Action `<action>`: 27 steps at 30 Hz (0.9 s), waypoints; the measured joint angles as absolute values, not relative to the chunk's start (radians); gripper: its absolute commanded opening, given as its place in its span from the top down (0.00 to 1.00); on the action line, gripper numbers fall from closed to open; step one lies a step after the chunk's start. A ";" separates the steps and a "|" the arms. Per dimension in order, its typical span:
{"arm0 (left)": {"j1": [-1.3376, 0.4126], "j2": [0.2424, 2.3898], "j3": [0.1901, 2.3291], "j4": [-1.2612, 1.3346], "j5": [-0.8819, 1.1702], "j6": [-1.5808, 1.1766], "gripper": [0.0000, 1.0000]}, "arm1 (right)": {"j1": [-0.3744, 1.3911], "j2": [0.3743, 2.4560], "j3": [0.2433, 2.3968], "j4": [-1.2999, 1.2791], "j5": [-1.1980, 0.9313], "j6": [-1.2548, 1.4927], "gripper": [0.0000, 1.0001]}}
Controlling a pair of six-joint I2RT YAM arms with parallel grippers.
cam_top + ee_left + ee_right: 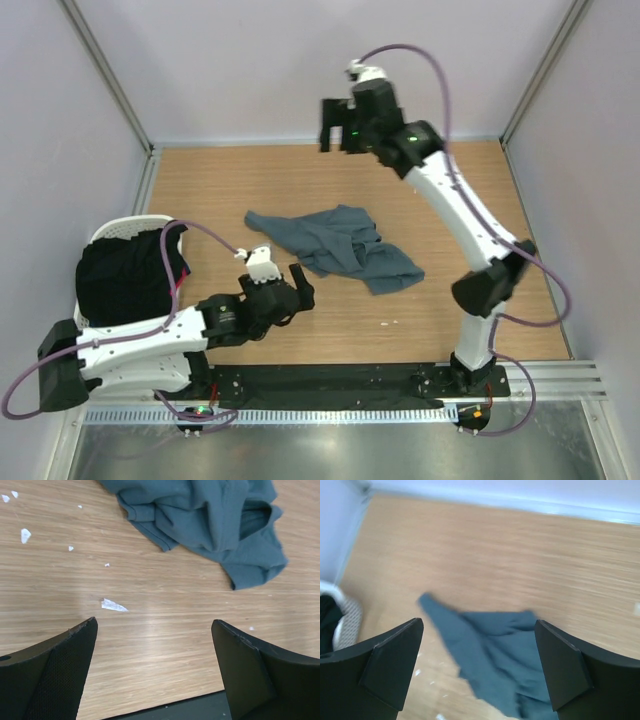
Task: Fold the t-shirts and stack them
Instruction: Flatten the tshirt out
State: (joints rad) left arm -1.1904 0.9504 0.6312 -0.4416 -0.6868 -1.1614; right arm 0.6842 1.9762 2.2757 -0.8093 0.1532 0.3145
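L hand point(155, 622), R hand point(479, 622) splayed wide (blue-grey t-shirt point(335, 250) crumpled on woodgrain table point(200, 190)).

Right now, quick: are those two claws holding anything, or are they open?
Left gripper: open, holding nothing.
Right gripper: open, holding nothing; the blue-grey t-shirt lies free below it.

The t-shirt point(335, 248) and the basket point(113, 231) on the table point(250, 180)
The t-shirt lay at the table's middle — the basket, clothes point(125, 275) in it, sat at the left edge, towards the near corner.
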 measured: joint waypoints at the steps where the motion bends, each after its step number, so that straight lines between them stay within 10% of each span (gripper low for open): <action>1: -1.190 0.983 0.654 -0.450 -0.696 -1.150 0.03 | 0.647 1.915 2.227 -0.800 0.186 0.319 0.00; 16: -1.015 1.707 1.240 -0.443 -0.617 -1.035 0.06 | 0.294 1.263 1.010 -0.706 0.224 0.391 0.11; 27: -0.928 1.923 1.386 -0.445 -0.559 -1.038 0.34 | 0.303 1.332 0.806 -0.566 0.175 0.461 0.27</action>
State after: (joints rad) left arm -0.9276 1.9232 1.3857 -0.4446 -0.5594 -1.0378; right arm 0.3027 1.3319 0.8059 -0.5663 0.1745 0.4610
